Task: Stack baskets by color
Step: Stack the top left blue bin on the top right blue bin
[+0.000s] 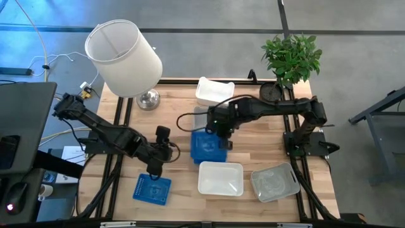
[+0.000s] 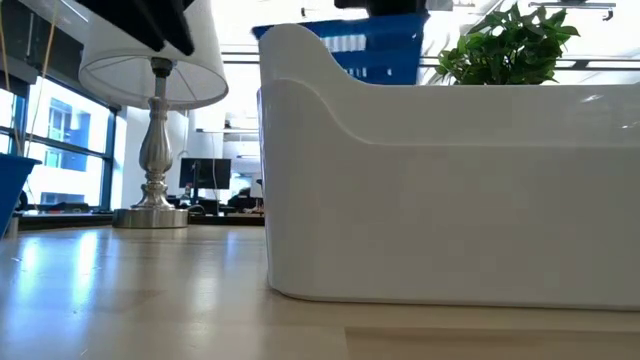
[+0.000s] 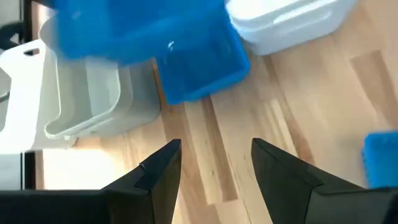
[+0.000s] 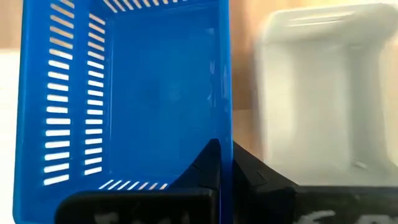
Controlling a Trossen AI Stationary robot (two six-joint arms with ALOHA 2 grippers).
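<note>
While the wooden table (image 1: 183, 190) carried everything, the big white lampshade (image 1: 123, 57) stood at its far left and the potted plant (image 1: 291, 57) at its far right, neither part of the sorting.

Of the baskets, a white one (image 1: 214, 92) sat at the far middle, and a single white basket (image 1: 220, 178) lay at the near middle, well apart from it. A clear-grey basket (image 1: 273, 182) lay just right of that near white one. A blue basket (image 1: 205, 147) sat in the middle of the table, and the high view showed another blue basket (image 1: 152, 188) alone at the near left.

Above the middle blue basket, the right tool (image 4: 225, 163) was clenched on the rim of a further blue basket (image 4: 134, 93), one finger inside the wall and one outside; the low view showed it held up in the air. The left tool (image 3: 214, 165) hovered near the lone blue basket at the near left, its fingers (image 3: 158, 171) spread apart and holding nothing.

By my judgement the task was partly done: no white baskets were stacked yet, but a blue stack was being built in the middle. What seemed left was lowering the carried blue basket, adding the near-left blue one, joining the near white basket to the far one, and dealing with the clear-grey one.
</note>
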